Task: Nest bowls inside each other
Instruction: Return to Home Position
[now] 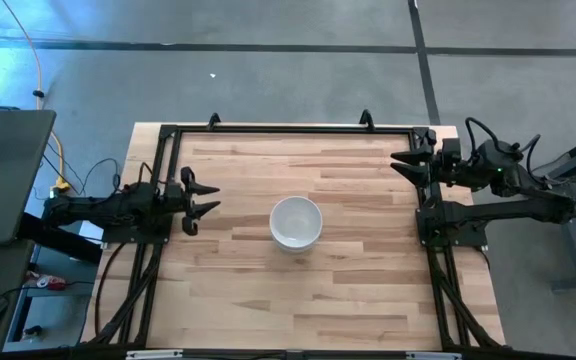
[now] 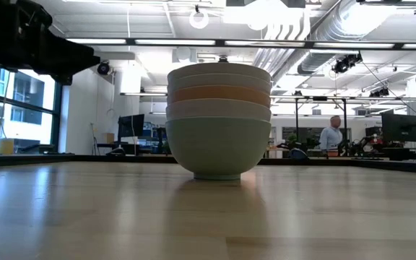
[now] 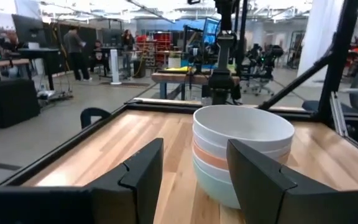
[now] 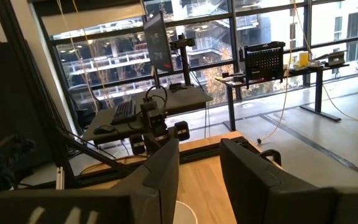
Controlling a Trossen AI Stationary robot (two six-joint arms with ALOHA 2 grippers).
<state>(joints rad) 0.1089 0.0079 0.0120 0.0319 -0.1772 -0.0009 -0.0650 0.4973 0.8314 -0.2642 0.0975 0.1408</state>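
One stack of nested bowls (image 1: 296,222) stands upright on its base at the middle of the table. In the low view the stack (image 2: 219,121) has a mint green bowl at the bottom, a white one above it, a salmon-orange one (image 2: 219,94), then white ones on top. The left wrist view shows the stack (image 3: 241,149) just ahead of my left gripper (image 3: 194,171). My left gripper (image 1: 203,198) is open, apart from the stack, toward the table's left edge. My right gripper (image 1: 400,162) is open near the table's right far side; its wrist view (image 4: 199,180) shows only a sliver of white rim.
A black frame (image 1: 288,128) runs along the table's far edge and both sides. Bare wood lies all around the stack (image 1: 298,290). A desk with a monitor stands beyond the left edge. People and workbenches show in the room behind.
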